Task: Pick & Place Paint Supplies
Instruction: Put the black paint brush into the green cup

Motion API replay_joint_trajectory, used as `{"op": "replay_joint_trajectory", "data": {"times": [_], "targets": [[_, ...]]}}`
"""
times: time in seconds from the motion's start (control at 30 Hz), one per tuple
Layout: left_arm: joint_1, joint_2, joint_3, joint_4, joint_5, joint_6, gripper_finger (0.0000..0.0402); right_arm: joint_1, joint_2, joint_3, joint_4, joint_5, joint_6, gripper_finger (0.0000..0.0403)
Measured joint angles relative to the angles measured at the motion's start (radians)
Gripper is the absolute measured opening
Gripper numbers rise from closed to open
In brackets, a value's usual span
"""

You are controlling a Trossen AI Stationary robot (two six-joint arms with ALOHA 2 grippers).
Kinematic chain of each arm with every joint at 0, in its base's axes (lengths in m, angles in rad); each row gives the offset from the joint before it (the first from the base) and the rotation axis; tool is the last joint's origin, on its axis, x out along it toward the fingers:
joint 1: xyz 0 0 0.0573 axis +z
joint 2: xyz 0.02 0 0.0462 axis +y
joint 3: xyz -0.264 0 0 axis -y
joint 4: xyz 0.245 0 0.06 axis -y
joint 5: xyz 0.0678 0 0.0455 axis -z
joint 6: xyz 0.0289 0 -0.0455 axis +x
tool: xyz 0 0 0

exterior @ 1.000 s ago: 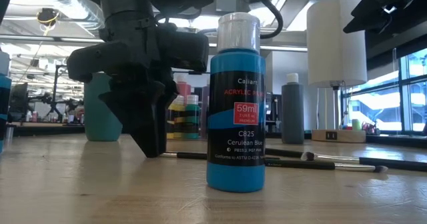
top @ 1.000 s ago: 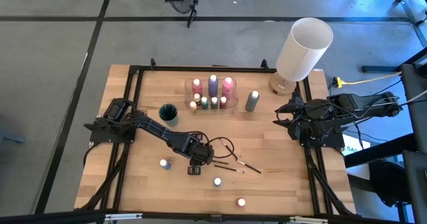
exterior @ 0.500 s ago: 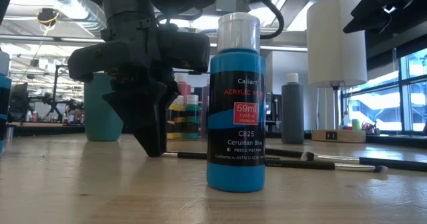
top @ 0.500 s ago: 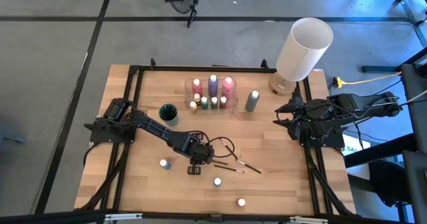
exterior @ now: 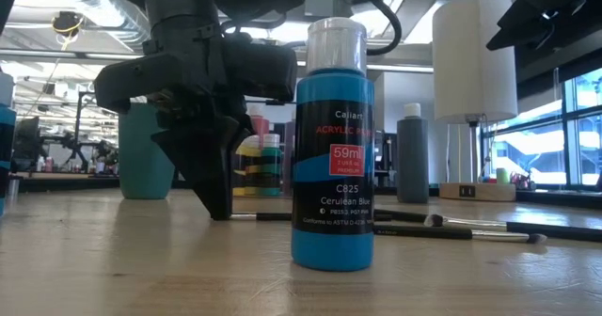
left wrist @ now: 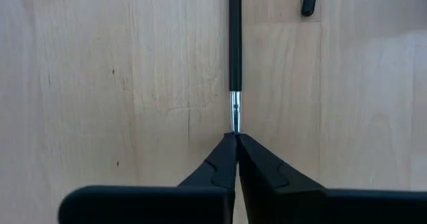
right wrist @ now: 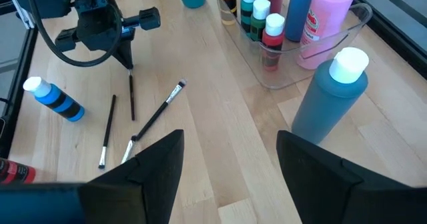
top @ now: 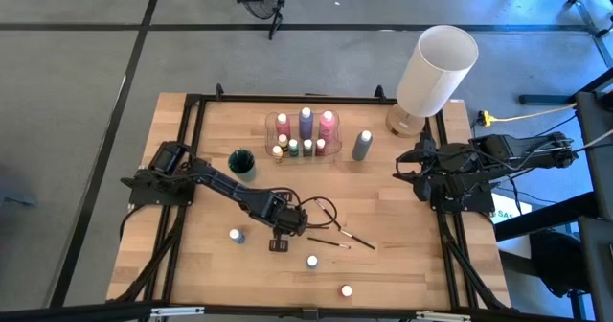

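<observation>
My left pincer (left wrist: 235, 139) is clamped on the paintbrush (left wrist: 234, 44) by its slim, slippery metal ferrule; the brush is light, stiff and could pivot.

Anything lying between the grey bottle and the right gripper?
No: bare wood separates the grey bottle from the right gripper, shown in the high view.

Dark-handled paintbrush (left wrist: 235, 44) flat on wood, metal end pinched.

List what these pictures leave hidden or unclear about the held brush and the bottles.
- Brush tip: left wrist view, hidden inside the shut left gripper.
- Tray bottles: low view, blocked by that gripper and the blue bottle.
- Bottle labels: high view, too small.
</observation>
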Motion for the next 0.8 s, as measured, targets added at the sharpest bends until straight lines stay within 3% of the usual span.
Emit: {"op": "replay_joint_trajectory", "data": {"times": [0.63,0.8], "targets": [[-0.001,0.0,0.002,-0.002,-0.001,-0.034,0.0002,0.0,0.0,0.0,0.0,-0.003,0.0,0.0242],[-0.003,0.011,0.053,-0.057,-0.015,-0.024,0.0002,0.0,0.0,0.0,0.001,-0.003,0.0,0.0242]]}}
